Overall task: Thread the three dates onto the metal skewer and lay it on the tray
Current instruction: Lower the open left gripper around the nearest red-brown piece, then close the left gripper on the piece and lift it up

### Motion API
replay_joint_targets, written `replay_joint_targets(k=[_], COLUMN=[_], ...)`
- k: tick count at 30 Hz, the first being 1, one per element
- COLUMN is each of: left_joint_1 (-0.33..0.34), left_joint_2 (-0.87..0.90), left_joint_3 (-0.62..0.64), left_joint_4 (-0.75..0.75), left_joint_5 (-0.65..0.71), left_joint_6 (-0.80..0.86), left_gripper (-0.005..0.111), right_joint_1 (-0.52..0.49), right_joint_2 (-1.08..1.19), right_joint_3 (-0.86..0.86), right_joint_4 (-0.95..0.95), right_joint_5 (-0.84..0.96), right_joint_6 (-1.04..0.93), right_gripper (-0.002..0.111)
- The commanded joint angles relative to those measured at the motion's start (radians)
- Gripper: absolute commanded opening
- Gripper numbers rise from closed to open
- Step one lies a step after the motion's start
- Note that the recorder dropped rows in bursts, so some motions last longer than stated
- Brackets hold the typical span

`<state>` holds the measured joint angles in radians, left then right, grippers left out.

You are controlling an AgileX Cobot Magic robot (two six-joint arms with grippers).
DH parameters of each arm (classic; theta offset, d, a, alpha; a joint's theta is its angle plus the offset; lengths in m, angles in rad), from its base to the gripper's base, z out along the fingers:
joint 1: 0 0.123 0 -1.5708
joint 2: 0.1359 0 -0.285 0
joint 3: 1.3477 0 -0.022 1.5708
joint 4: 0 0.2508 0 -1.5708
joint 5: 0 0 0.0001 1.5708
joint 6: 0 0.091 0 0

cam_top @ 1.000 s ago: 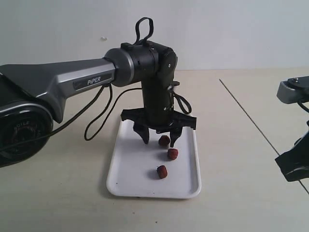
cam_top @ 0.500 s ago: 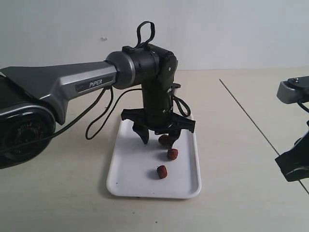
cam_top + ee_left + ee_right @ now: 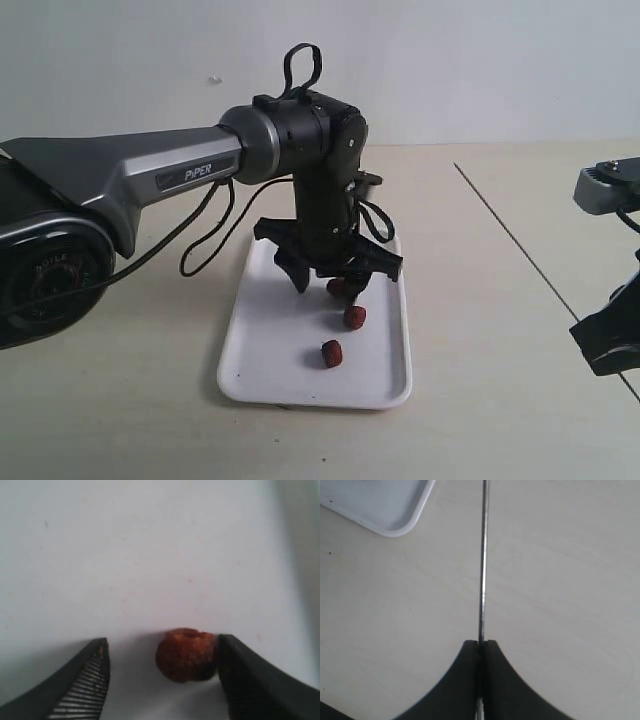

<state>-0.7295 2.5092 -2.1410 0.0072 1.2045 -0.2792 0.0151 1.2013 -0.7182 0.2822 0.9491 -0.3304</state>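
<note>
Exterior view: the tray point(image 3: 262, 345) lies flat on the bench point(image 3: 480, 300). Three dates rest on it in a short row nearer its right long edge: the far date point(image 3: 338, 288) about mid-length, the middle date point(image 3: 354, 317) just beside it, and the near date point(image 3: 332, 353) close to the front edge. None of them touches another.

The left gripper point(image 3: 330, 292) points down over the tray with its jaws apart, straddling the far date. In the left wrist view this date sits on the tray surface against one finger point(image 3: 250, 680). The other finger point(image 3: 82, 685) stands clear of it.

In the right wrist view the right gripper point(image 3: 480, 642) is closed, clamped on the skewer point(image 3: 482, 570). The skewer projects straight out from the fingertips over bare bench, passing beside a rounded tray corner without meeting it.

The right arm point(image 3: 605, 340) shows at the right edge of the exterior view, well apart from the tray. Its gripper shows low on the arm there.
</note>
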Motion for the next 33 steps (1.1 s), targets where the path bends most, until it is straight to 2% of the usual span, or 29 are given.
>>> replay_joint_targets(k=[1, 2, 6, 9, 21, 24, 29, 33], left_joint_1=[0.0, 0.0, 0.0, 0.0, 0.0, 0.0, 0.0, 0.0], left_joint_2=[0.004, 0.004, 0.004, 0.004, 0.001, -0.015, -0.058, -0.081], left_joint_3=[0.0, 0.0, 0.0, 0.0, 0.0, 0.0, 0.0, 0.0], left_joint_4=[0.017, 0.017, 0.017, 0.017, 0.028, 0.085, 0.26, 0.31], left_joint_5=[-0.007, -0.007, -0.007, -0.007, 0.003, 0.017, 0.017, 0.017], left_joint_6=[0.01, 0.01, 0.01, 0.01, 0.014, 0.018, 0.06, 0.078], left_gripper=[0.062, 0.061, 0.04, 0.029, 0.028, 0.028, 0.028, 0.028], right_joint_1=[-0.004, -0.004, -0.004, -0.004, -0.004, -0.004, -0.004, -0.004], right_joint_2=[0.0, 0.0, 0.0, 0.0, 0.0, 0.0, 0.0, 0.0], right_joint_3=[0.003, 0.003, 0.003, 0.003, 0.003, 0.003, 0.003, 0.003], right_joint_4=[0.004, 0.004, 0.004, 0.004, 0.002, 0.002, 0.002, 0.002], right_joint_5=[-0.01, -0.01, -0.01, -0.01, -0.012, -0.012, -0.012, -0.012], right_joint_6=[-0.008, -0.008, -0.008, -0.008, -0.008, -0.008, -0.008, -0.008], right_gripper=[0.0, 0.0, 0.0, 0.0, 0.0, 0.0, 0.0, 0.0])
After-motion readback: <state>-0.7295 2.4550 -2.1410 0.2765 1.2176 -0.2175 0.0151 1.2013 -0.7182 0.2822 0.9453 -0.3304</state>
